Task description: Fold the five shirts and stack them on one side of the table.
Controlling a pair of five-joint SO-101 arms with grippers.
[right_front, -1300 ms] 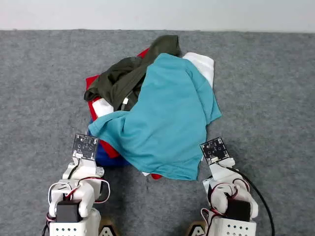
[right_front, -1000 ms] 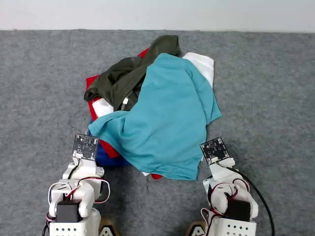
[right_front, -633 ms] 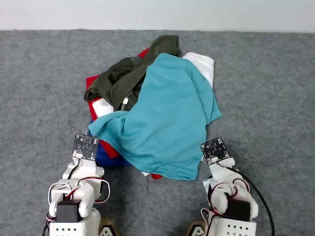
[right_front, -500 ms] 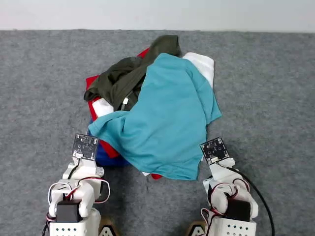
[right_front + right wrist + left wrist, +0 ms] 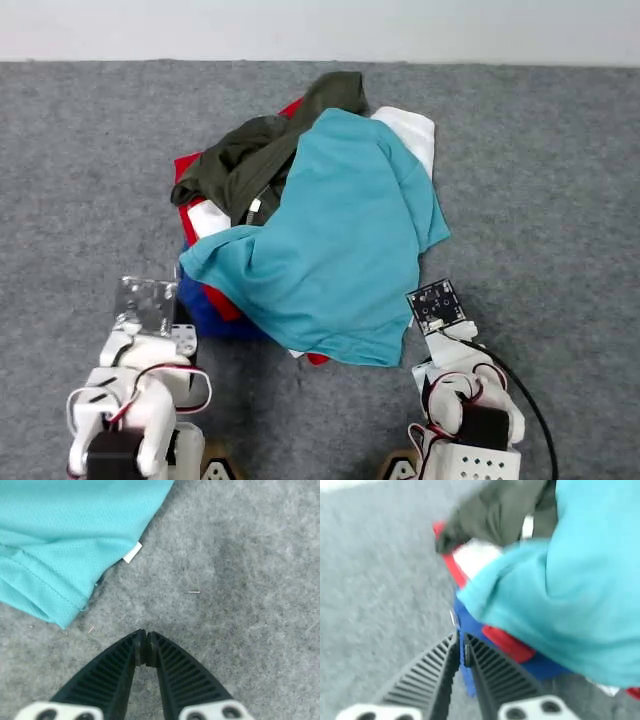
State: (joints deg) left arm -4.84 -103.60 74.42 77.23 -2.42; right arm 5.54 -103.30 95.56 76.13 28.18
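While all five shirts lie heaped mid-table (image 5: 80, 180), none folded, the step is judged to be freeing the top one.

- Pile: teal shirt (image 5: 340, 250) uppermost, over olive shirt (image 5: 260, 155), red shirt (image 5: 190, 165), white shirt (image 5: 410, 130) and blue shirt (image 5: 205, 310).
- Left gripper (image 5: 461, 645): pinched together, empty, at the blue shirt's edge.
- Right gripper (image 5: 145, 646): pinched together, empty, over bare table near the teal hem.
- Handling: spread both wide, pinch only the teal layer at its near corners, lift evenly, then lay it flat on bare table.
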